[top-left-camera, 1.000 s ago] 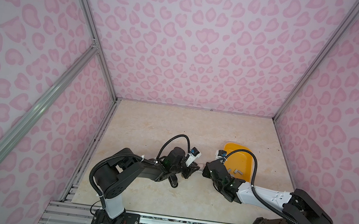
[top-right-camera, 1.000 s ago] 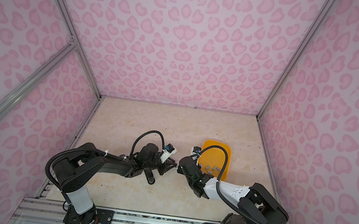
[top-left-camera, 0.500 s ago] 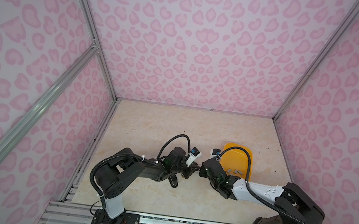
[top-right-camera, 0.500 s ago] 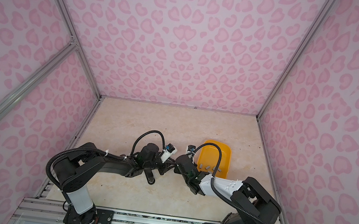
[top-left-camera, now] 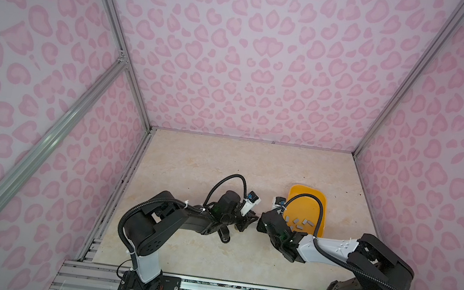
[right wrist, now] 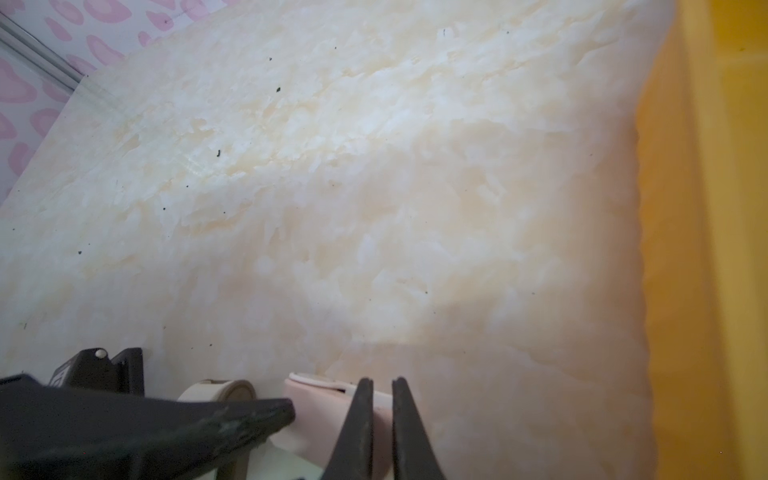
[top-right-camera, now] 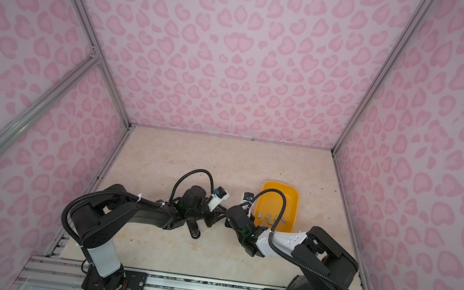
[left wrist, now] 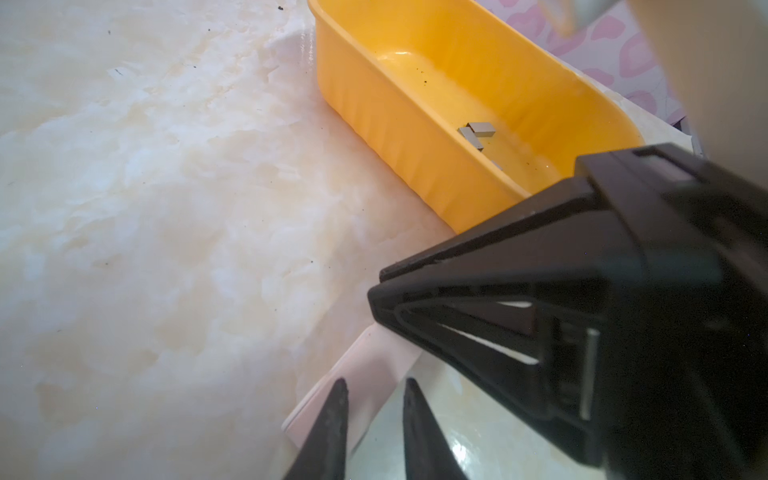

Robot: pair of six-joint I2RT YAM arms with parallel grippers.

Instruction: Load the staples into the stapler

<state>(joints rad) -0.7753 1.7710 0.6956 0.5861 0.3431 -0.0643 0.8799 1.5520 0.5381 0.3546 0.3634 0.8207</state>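
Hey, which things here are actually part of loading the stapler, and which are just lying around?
Part of the job:
- staples, lying in the yellow tray
- pink stapler

Just lying about:
- dark specks on the tabletop
- beige round piece beside the stapler; I cannot tell what it is
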